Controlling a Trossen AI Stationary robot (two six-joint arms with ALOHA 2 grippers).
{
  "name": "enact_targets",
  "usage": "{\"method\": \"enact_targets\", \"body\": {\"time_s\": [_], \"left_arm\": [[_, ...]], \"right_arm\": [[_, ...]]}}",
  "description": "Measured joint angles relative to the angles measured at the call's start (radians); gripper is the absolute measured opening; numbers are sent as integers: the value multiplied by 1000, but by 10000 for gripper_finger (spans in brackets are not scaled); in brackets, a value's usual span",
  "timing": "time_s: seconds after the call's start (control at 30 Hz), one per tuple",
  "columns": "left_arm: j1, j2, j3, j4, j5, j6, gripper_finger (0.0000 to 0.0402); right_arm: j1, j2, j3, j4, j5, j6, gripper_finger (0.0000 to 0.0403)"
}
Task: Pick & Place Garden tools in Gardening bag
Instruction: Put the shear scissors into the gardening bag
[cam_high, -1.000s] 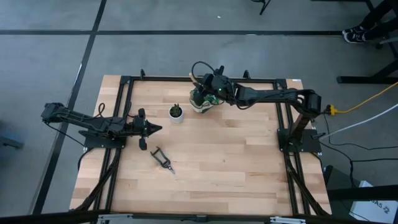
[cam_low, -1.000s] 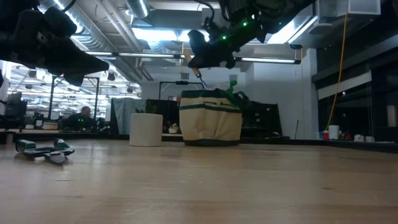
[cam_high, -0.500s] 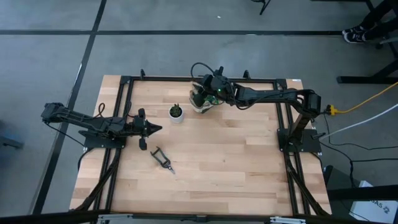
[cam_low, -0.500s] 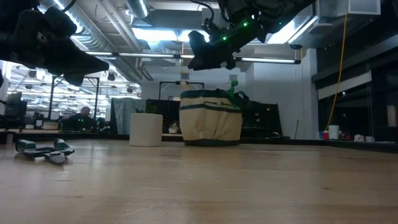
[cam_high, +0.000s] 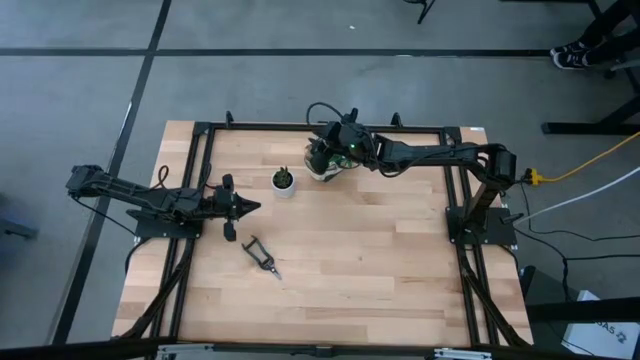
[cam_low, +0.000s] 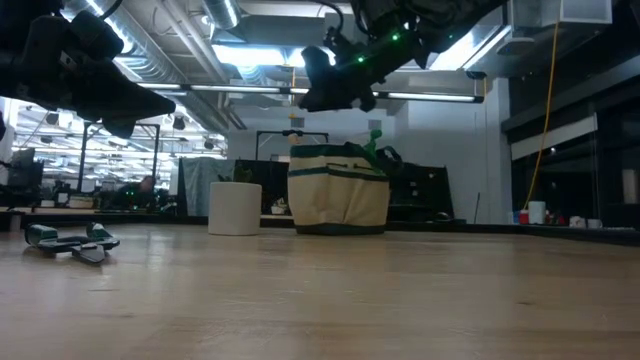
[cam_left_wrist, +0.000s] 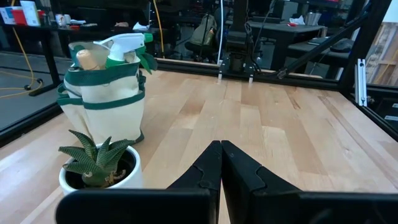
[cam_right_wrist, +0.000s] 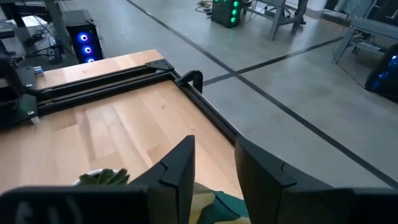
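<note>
The tan gardening bag (cam_high: 325, 166) with green trim stands at the table's far middle. A green spray bottle (cam_left_wrist: 124, 46) and a pale wooden handle (cam_left_wrist: 86, 58) stick out of its top. The black pruning shears (cam_high: 262, 257) lie flat on the table, left of centre and toward the near side; they also show in the low view (cam_low: 68, 240). My right gripper (cam_right_wrist: 214, 163) is open and empty, just above the bag (cam_low: 338, 190). My left gripper (cam_left_wrist: 221, 158) is shut and empty, above the table's left side (cam_high: 246, 207). I cannot make out a trowel.
A white pot (cam_high: 284, 183) with a small green plant stands on the table just left of the bag, between it and my left gripper. Black frame rails (cam_high: 205, 180) run along the table's left, right and far edges. Bare wood lies at the centre and near side.
My right gripper has drifted a little toward the table's left, staying above the bag. A thin slanted thing that showed under it over the bag's mouth one second ago is gone from there.
</note>
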Motion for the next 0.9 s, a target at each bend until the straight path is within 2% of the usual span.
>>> {"method": "enact_targets", "body": {"time_s": [0.3,0.53,0.7,0.9], "left_arm": [[0,0,0,0,0,0,4],[0,0,0,0,0,3,4],[0,0,0,0,-2,132,4],[0,0,0,0,-2,157,4]], "right_arm": [[33,0,0,1,-110,0,117],[73,0,0,1,-306,0,117],[116,-1,0,0,-413,6,117],[174,-1,0,0,-433,77,117]]}}
